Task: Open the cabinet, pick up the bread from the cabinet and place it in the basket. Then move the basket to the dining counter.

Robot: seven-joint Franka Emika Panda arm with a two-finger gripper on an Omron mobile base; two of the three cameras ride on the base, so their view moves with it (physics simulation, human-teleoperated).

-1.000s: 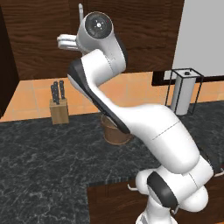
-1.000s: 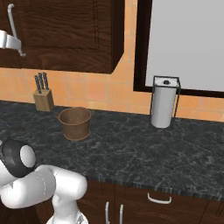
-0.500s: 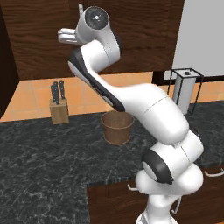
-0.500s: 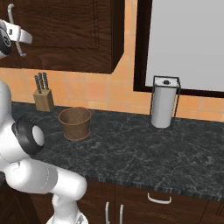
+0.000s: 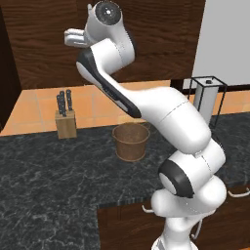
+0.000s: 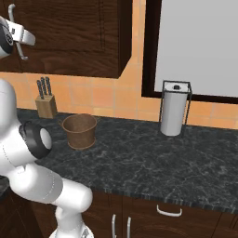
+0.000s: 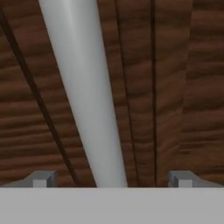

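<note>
Handle runs between wide jaws; basket sits below.

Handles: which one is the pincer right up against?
The long silver bar handle on the closed wall cabinet, standing between the open pincer tips; the small curved drawer handles sit low.

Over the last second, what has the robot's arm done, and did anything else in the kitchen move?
The arm lifted and swung aside, uncovering the basket. Its claw has closed in on the cabinet door, open, with the silver bar handle between its fingers; nothing is gripped yet. The basket, knife block and paper towel holder stayed put, and the door is still shut.
</note>
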